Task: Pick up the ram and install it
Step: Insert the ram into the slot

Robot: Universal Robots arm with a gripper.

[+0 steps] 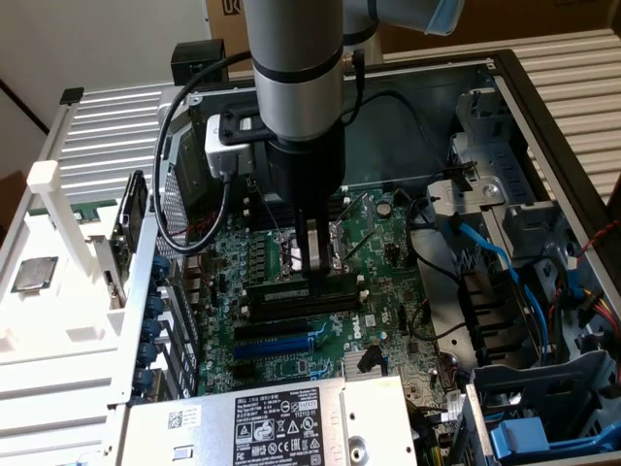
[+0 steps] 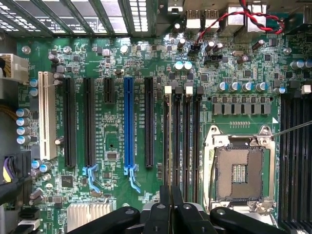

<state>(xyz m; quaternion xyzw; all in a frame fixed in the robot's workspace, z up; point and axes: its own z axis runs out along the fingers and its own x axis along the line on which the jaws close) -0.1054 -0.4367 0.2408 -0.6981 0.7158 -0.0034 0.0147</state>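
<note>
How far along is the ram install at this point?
Done: the ram has been picked up and sits at the black slots, lined up along them. In hand: the gripper is closed on it from above. Left: full seating. Whether it is pressed home cannot be told.

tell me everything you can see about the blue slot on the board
The blue slot is a long, narrow strip of what looks like blue plastic, lying flat on the green motherboard. It runs parallel to the black slots on either side and stands empty, no card in it. A lighter blue latch sits at one end. Nothing touches it.
</note>
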